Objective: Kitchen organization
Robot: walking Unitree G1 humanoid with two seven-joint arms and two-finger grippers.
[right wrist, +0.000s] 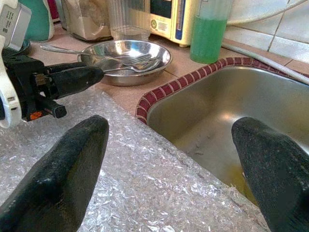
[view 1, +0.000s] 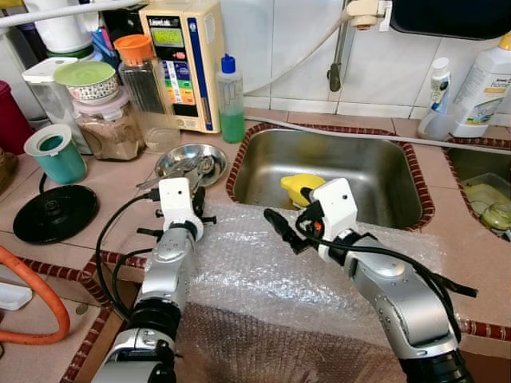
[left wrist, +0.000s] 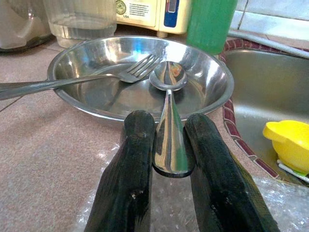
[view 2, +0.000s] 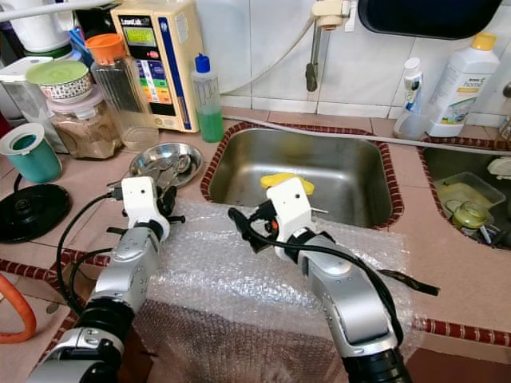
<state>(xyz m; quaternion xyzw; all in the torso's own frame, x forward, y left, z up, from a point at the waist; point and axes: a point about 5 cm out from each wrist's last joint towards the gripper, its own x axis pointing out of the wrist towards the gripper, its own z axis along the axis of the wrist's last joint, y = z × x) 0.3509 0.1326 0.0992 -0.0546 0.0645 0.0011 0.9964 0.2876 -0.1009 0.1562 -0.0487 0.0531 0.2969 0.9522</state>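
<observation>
The steel bowl (left wrist: 140, 79) sits just ahead of the left gripper (left wrist: 169, 145), whose fingers pinch the handle end of the spoon (left wrist: 169, 104) running straight out into it, while the right gripper (right wrist: 169, 159), spread wide, holds nothing nearby.

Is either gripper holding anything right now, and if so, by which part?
The left gripper is shut on the spoon, pinching the end of its handle; the spoon's bowl rests in the steel dish beside the fork. The right gripper is open and holds nothing.

L gripper (left wrist: 169, 145) jaws clamped; R gripper (right wrist: 169, 159) jaws wide.
</observation>
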